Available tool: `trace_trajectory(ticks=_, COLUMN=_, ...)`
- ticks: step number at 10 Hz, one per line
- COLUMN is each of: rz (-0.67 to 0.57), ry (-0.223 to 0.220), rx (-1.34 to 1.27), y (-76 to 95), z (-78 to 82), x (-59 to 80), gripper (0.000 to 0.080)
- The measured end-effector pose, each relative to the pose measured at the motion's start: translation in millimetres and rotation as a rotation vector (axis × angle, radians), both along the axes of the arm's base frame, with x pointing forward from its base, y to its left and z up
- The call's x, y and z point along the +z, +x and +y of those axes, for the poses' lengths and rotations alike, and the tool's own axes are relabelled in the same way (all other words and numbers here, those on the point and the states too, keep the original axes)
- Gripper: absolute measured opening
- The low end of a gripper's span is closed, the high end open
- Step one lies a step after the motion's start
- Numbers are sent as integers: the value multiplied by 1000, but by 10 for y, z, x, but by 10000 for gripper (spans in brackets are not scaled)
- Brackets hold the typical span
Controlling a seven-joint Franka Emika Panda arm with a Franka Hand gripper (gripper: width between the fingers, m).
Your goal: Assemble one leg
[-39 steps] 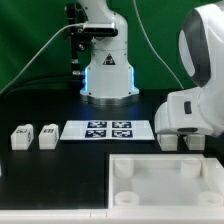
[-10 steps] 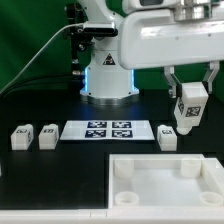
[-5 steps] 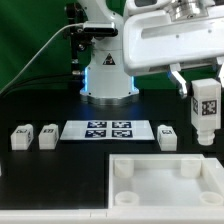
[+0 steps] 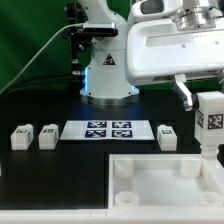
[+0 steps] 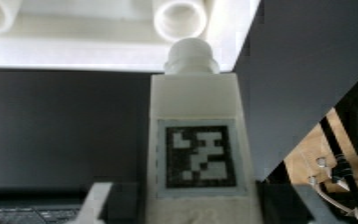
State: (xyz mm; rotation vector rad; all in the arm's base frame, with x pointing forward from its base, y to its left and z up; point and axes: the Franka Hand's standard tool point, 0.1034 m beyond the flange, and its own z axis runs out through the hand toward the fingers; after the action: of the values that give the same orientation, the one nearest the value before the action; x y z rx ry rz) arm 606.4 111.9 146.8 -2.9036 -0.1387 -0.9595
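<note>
Pincer: the pincer [image 4: 205, 97] sits at the exterior view's right, under the big white arm housing. It is clamped on the upper end of the held leg [image 4: 211, 125]. One silver finger [image 4: 184, 92] shows on the side toward the exterior view's left; the other finger is cut off by the frame edge.
Held leg: upright, off the worktop [image 4: 60, 170], with its long axis vertical. The tag [image 4: 212, 117] faces the exterior camera.
Held leg, wrist view: the held leg [image 5: 197, 130] fills the middle of the picture. Its tag [image 5: 201, 155] is plain to see, and its rounded peg end [image 5: 190, 52] points away from the camera.
Leg against pincer: the leg hangs straight down from between the fingers, and most of its length shows below them.
Leg against tray part: its lower end is over the far corner of the tray part [image 4: 150, 160] at the exterior view's right. In the wrist view the peg lines up with a round socket [image 5: 181, 14] of the tray part [image 5: 51, 40]. I cannot tell whether they touch.
Other legs: two legs [image 4: 21, 136] [image 4: 47, 135] lie side by side on the worktop at the exterior view's left. A fourth leg [image 4: 167, 135] lies just beside the end of the marker board [image 4: 107, 130] toward the exterior view's right.
Marker board: flat on the worktop, between the pair and the fourth leg.
</note>
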Motion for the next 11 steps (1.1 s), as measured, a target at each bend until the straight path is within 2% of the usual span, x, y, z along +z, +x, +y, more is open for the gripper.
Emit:
trace_trajectory(ticks=3, rz=17, ry=-2, rx=-10, y=64, z=6, x=-320, gripper=294)
trace_trajectory(ticks=5, rz=23, ry=0, rx=-6, y=66, z=42, x=-368, gripper=294)
trace_trajectory(ticks=8, rz=32, ry=-2, rx=-9, y=67, z=21, x=-440, gripper=294)
trace_trajectory(ticks=11, rz=30, ry=-2, rx=-16, y=139, z=-21, x=-470, gripper=294)
